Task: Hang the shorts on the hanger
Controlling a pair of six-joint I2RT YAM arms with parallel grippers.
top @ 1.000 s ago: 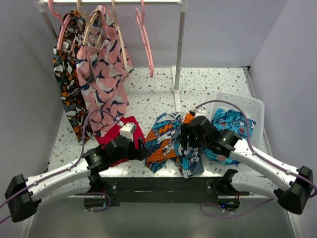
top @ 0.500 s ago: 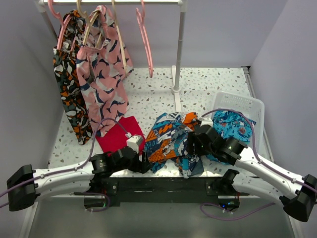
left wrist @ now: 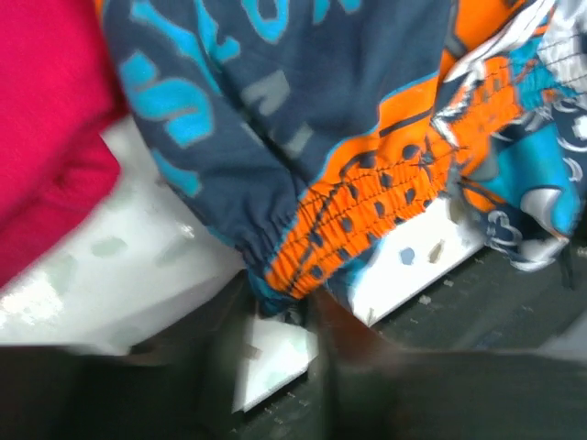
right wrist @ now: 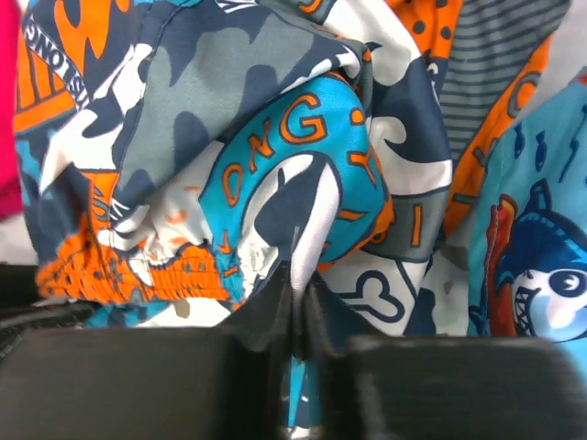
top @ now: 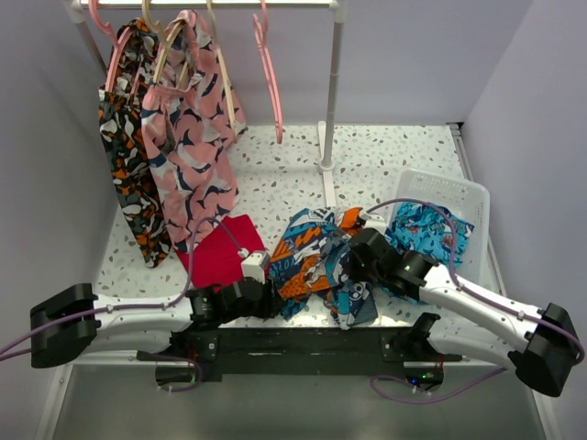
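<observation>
The shorts [top: 312, 261], a crumpled heap of teal, orange, navy and white print, lie near the table's front edge. My left gripper [top: 271, 299] is at their left end. The left wrist view shows its fingers closing round the gathered orange waistband corner [left wrist: 303, 275] of the shorts [left wrist: 348, 137], left gripper [left wrist: 286, 307]. My right gripper [top: 347, 266] is over the heap's right side, and in its wrist view the right gripper [right wrist: 295, 284] pinches a white fold of the shorts [right wrist: 275, 165]. The tan hanger [top: 223, 78] hangs on the rail at the back.
A red cloth [top: 223, 252] lies left of the shorts. A white basket [top: 463, 197] at the right holds turquoise shorts [top: 431, 234]. Pink shorts [top: 188, 156], dark printed shorts [top: 124, 165] and a pink hanger [top: 269, 73] hang on the rack; its post [top: 328, 119] stands mid-table.
The right gripper has closed on the shorts; the left is still closing. The left arm has stretched low along the front edge toward the right; the right gripper moved lower over the heap.
</observation>
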